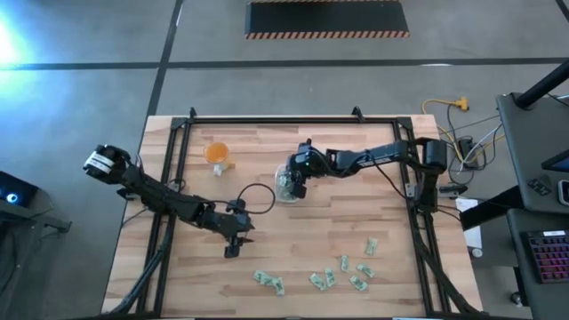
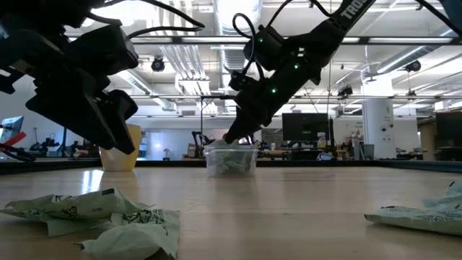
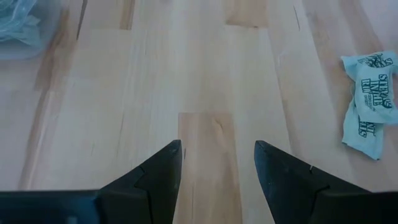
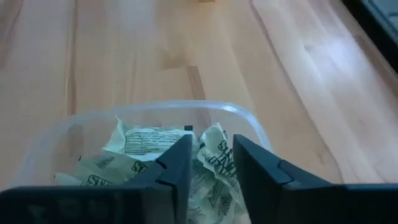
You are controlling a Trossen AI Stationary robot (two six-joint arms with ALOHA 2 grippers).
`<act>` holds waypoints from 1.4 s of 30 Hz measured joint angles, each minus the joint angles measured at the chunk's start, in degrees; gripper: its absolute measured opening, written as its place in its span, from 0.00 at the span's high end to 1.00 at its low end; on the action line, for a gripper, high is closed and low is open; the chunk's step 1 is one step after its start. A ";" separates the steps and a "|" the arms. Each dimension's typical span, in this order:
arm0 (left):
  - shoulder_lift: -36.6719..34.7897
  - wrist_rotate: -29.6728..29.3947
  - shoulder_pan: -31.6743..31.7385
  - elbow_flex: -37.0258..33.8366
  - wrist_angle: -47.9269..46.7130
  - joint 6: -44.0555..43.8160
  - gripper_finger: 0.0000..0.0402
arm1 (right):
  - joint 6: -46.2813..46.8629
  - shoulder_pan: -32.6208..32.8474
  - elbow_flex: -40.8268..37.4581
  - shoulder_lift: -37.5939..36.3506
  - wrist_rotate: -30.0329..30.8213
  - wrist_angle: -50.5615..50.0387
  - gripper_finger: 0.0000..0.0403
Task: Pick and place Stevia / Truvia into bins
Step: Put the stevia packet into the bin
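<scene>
The clear container (image 1: 285,188) stands mid-table with several crumpled pale green and white sachets (image 4: 140,146) inside it. My right gripper (image 1: 294,183) reaches down into it from the right. In the right wrist view (image 4: 211,146) its fingers are a little apart, just over the pile. Loose sachets (image 1: 322,280) lie flat along the table's near edge. My left gripper (image 1: 233,242) hovers open over bare wood between the container and those sachets, with two sachets (image 3: 368,99) off to one side in the left wrist view (image 3: 217,149). My right gripper points slanting down into the container's open top from the right. A crumpled sachet (image 4: 215,152) shows in the narrow gap at the fingertips. Whether the fingers touch it or it lies on the pile below, I cannot tell.
A small orange cup (image 1: 217,154) stands left of the container toward the far edge. A dark cable loop (image 1: 256,197) lies between the container and my left arm. A black frame (image 1: 267,120) borders the table. Bare wood lies between the container and the near sachets.
</scene>
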 joint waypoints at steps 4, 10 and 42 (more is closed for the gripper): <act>0.00 0.00 -0.02 -0.02 0.18 0.00 0.54 | -2.71 0.29 1.04 -2.82 -0.15 -2.20 0.66; 0.29 1.54 -1.57 -0.08 1.84 0.02 0.54 | -5.32 3.39 0.84 -10.63 -0.60 -12.00 0.63; 23.37 6.78 -10.70 0.72 34.81 -2.89 0.61 | -5.55 10.21 -3.04 -20.57 -0.37 -25.26 0.72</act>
